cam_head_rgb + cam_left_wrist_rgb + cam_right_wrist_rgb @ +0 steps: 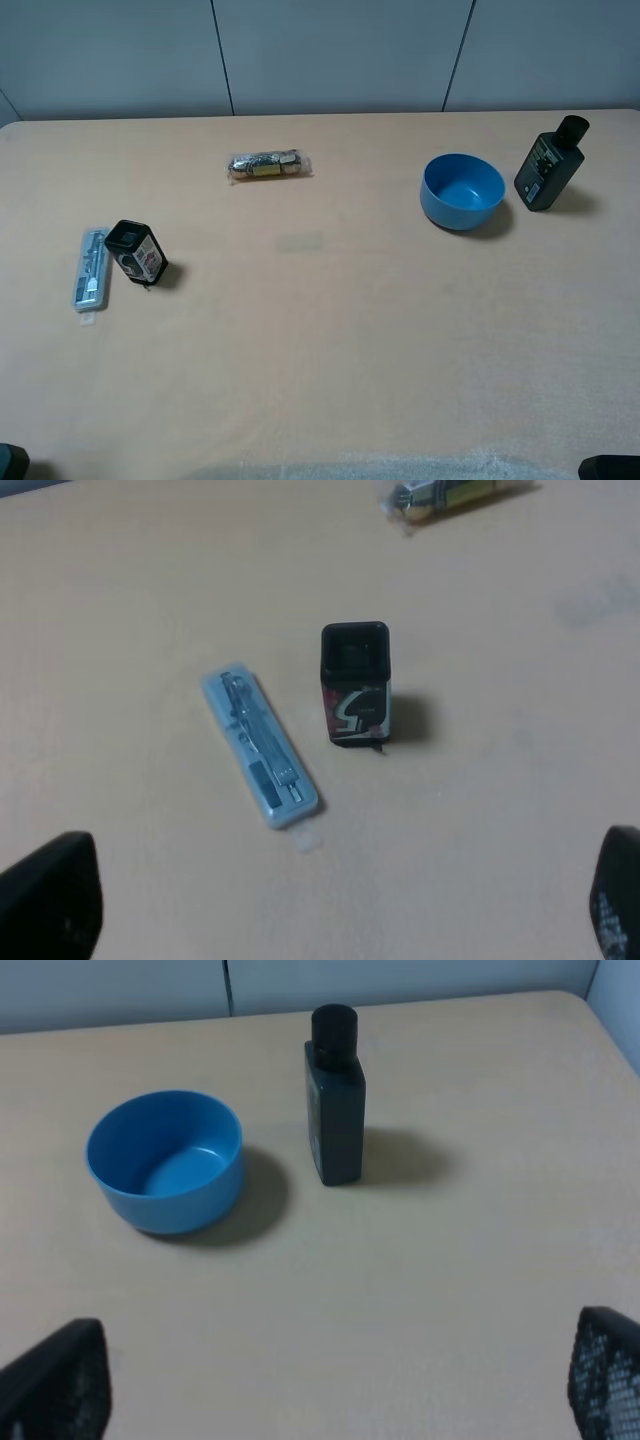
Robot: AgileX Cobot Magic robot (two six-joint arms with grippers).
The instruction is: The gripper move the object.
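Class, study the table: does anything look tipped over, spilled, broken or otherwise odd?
Nothing stands out. The small black container and the dark bottle stand upright, the blue bowl sits empty, and the blister pack and wrapped packet lie flat. No spills.

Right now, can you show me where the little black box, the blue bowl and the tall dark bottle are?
little black box [354, 685], left wrist view, on its labelled side.
blue bowl [462, 167], exterior high view, on its far rim.
tall dark bottle [335, 1110], right wrist view, on its body.
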